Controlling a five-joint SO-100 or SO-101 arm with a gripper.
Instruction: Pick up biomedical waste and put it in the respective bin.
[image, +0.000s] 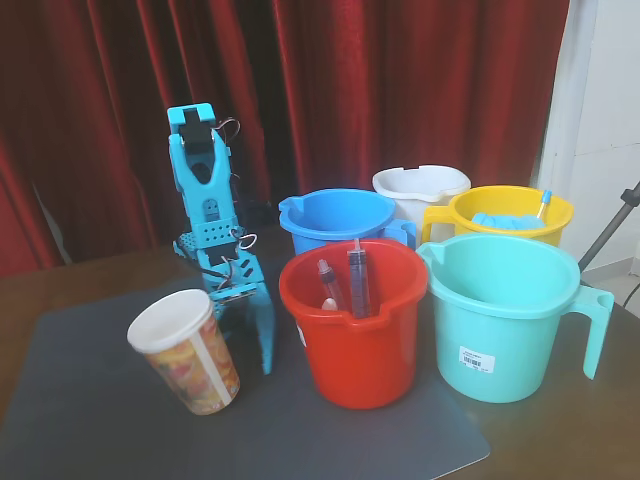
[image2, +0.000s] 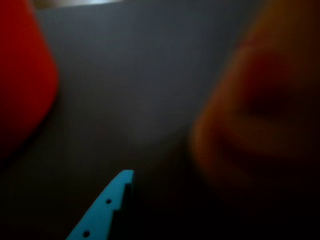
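Paper cup (image: 187, 352) — grey mat (image: 90, 430), red curtain (image: 400, 90)

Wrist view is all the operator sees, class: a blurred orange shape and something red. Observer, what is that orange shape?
Observer: The paper cup, tilted on the grey mat in the fixed view.
Operator: And the red thing?
Observer: The red bucket, holding syringes.
Operator: Is the claw on the cup?
Observer: No, the claw reaches forward low over the mat between cup and red bucket, holding nothing.
Operator: Where is the turquoise bucket?
Observer: The turquoise bucket stands right of the red one in the fixed view.
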